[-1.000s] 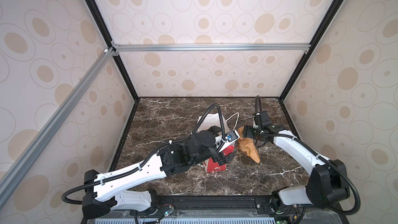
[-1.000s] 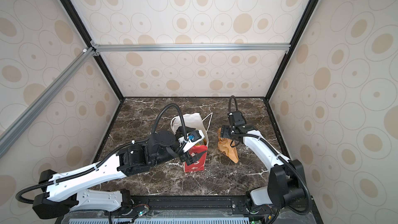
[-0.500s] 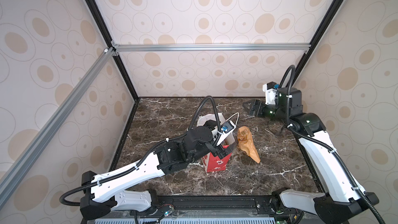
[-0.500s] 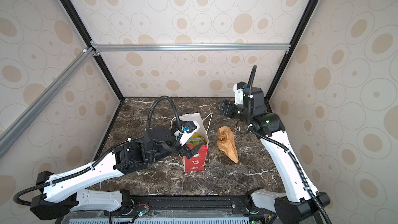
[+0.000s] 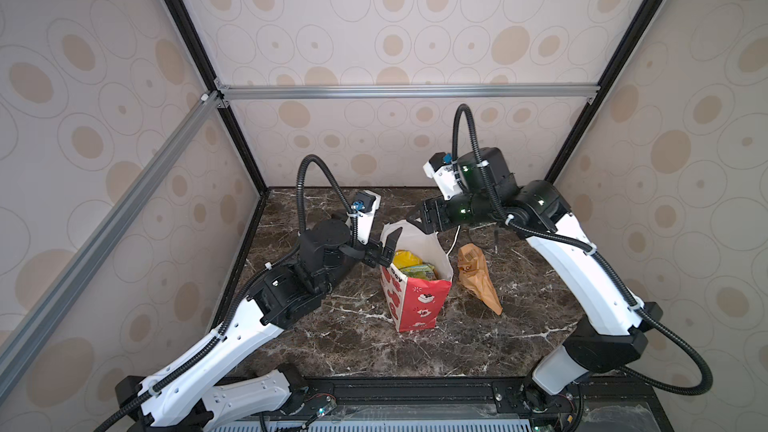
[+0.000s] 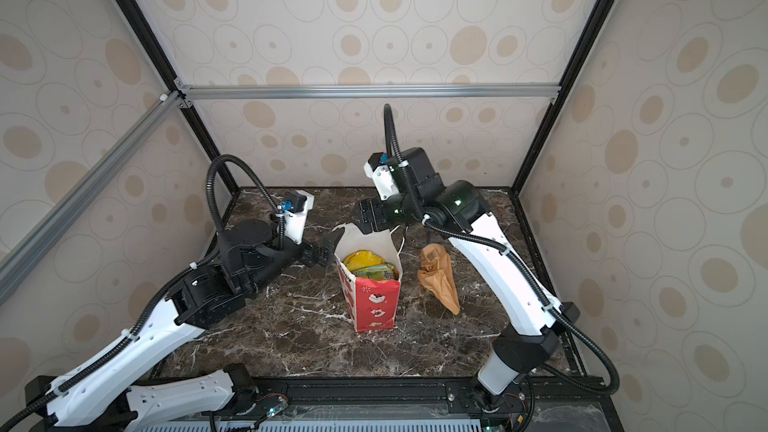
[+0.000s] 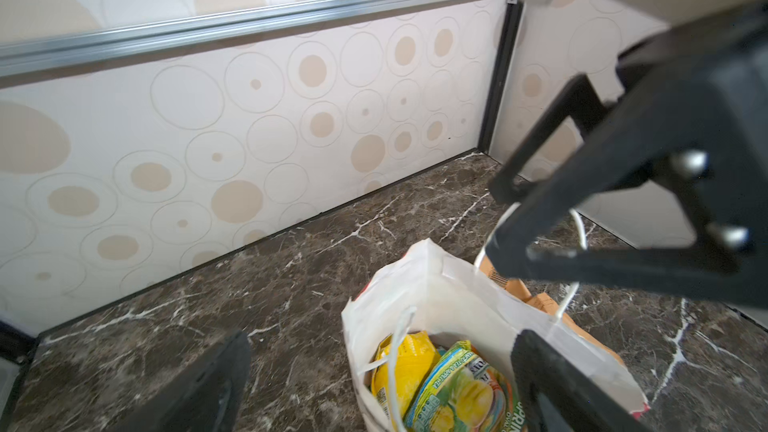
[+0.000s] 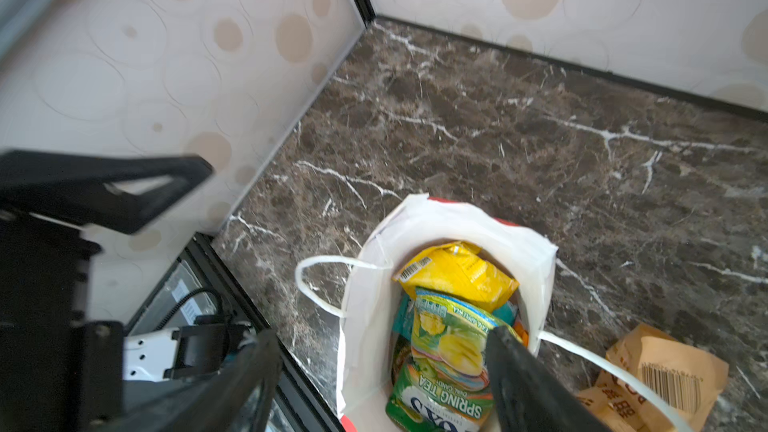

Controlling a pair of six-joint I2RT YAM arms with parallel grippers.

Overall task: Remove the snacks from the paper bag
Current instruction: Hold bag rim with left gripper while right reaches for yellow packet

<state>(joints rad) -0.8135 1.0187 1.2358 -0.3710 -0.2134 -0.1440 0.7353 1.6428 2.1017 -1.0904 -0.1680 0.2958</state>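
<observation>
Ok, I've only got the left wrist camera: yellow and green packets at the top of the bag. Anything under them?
Observer: Yes. The right wrist view shows a teal packet tucked beneath the green FOX'S packet.
Operator: And the tan thing behind the bag?
Observer: That's a tan kraft pouch, already out. In both top views it lies flat on the table just right of the paper bag.
</observation>
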